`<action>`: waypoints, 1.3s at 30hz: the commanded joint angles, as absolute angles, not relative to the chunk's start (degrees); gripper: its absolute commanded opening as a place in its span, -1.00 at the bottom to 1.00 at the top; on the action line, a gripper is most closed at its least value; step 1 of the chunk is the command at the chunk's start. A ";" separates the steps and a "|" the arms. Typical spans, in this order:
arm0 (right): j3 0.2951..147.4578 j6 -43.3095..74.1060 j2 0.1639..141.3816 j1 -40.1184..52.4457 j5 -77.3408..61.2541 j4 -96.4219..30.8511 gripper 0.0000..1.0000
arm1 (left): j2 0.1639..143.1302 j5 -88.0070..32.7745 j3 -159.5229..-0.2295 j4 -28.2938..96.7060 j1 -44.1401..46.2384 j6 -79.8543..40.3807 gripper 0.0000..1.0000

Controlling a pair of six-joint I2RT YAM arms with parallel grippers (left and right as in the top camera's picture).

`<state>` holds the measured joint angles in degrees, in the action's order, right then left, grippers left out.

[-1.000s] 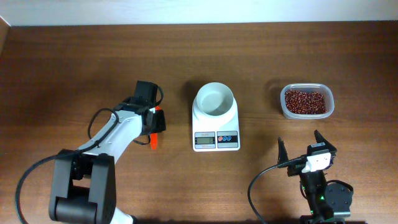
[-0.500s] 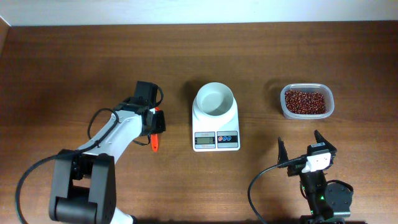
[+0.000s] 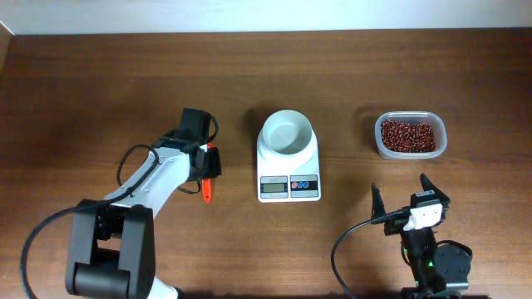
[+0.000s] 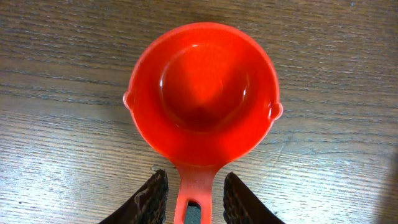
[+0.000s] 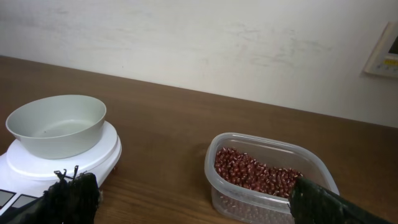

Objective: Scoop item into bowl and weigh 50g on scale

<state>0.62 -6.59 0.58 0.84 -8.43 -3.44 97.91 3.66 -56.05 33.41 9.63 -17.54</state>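
Left gripper [image 4: 194,194], left of centre: jaws slightly apart astride red scoop [image 4: 202,93] handle. Right gripper [image 3: 400,188], lower right: jaws wide apart.

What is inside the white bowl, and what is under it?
Inside, the bowl looks empty. Under it is the scale; the bowl covers most of its top, so that part is hidden.

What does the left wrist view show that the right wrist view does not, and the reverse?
Only the left wrist view: an empty red scoop lying on the table, its handle inside the slightly open left gripper. Only the right wrist view: the empty white bowl on the scale, the clear tub of beans, the wall, the open right gripper. Both: the brown wooden table.
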 commanded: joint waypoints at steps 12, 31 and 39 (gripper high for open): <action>0.32 -6.68 0.21 1.08 -8.14 -3.73 0.97 | 96.62 4.49 -57.17 33.28 9.72 -17.06 -0.31; 0.32 -6.68 0.21 1.08 -8.14 -3.73 0.98 | 96.60 4.25 -61.63 38.96 9.69 -17.04 -0.55; 0.32 -6.68 0.21 1.08 -8.14 -3.73 0.98 | 96.62 3.86 -59.68 42.06 9.76 -17.10 0.32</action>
<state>0.62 -6.61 0.58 0.84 -8.43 -3.44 97.82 3.64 -61.82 42.22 9.63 -17.15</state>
